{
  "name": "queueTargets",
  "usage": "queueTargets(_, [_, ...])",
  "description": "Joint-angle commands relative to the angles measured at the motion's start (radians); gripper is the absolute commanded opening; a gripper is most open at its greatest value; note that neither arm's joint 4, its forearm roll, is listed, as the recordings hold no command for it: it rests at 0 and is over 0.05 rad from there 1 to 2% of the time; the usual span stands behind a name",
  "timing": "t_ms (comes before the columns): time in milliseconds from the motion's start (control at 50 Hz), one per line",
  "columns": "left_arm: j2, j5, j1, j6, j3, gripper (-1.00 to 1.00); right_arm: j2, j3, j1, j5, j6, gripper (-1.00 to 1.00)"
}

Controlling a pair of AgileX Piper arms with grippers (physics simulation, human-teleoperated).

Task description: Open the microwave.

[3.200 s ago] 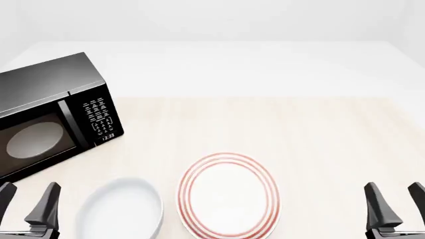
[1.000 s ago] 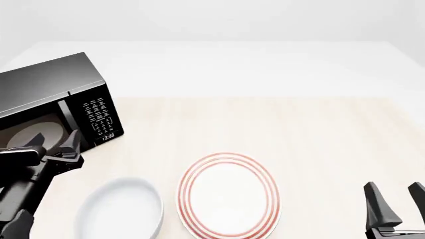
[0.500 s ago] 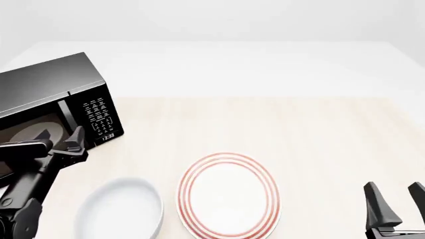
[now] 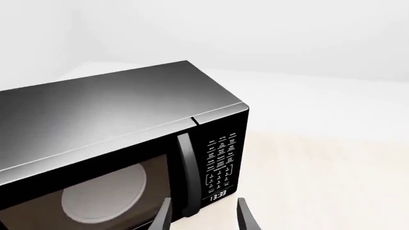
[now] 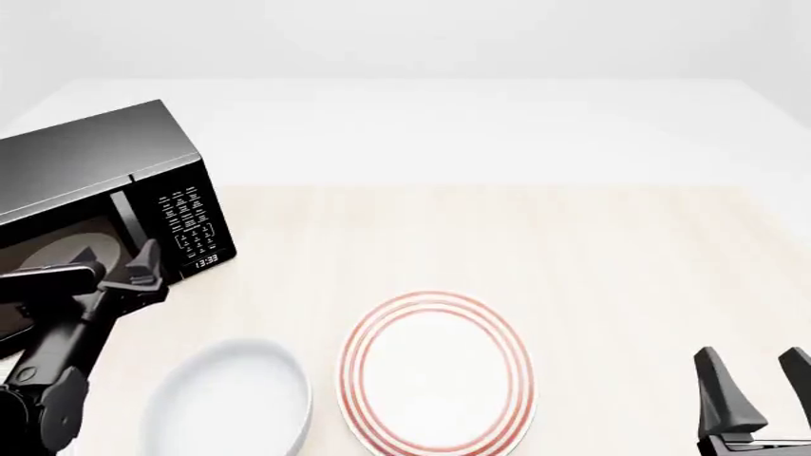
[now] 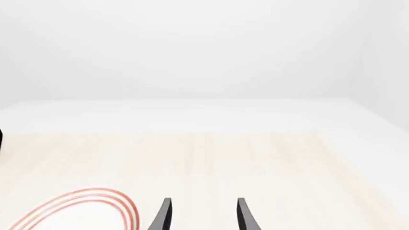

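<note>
Microwave [image 5: 95, 214] stands at the far left of the desk [image 5: 507, 237], door shut, its bar handle [image 4: 187, 177] running upright between the window and the button panel [image 4: 221, 165]. My left hand [image 5: 117, 266] hovers just in front of that handle with fingers spread and holding nothing, the bar lying straight ahead between them. My right hand [image 5: 751, 380], also spread and empty, sits well apart at the near right, so I judge the pull belongs to the left.

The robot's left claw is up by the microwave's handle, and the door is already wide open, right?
Not quite. The left gripper is by the handle of the microwave, but the door is shut, flush with the button panel; the left wrist view shows it.
</note>
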Motion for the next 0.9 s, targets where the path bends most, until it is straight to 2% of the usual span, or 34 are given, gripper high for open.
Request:
queueTargets(20, [0.038, -0.016, 0.011, -0.011, -0.020, 1.00, 0.000, 0.000, 0.000, 0.000, 0.000, 1.00])
queueTargets(460, [0.128, -0.055, 0.024, -0.035, -0.047, 1.00, 0.000, 0.000, 0.000, 0.000, 0.000, 1.00])
queueTargets(900, [0.183, -0.037, 0.017, -0.034, -0.105, 1.00, 0.000, 0.000, 0.000, 0.000, 0.000, 1.00])
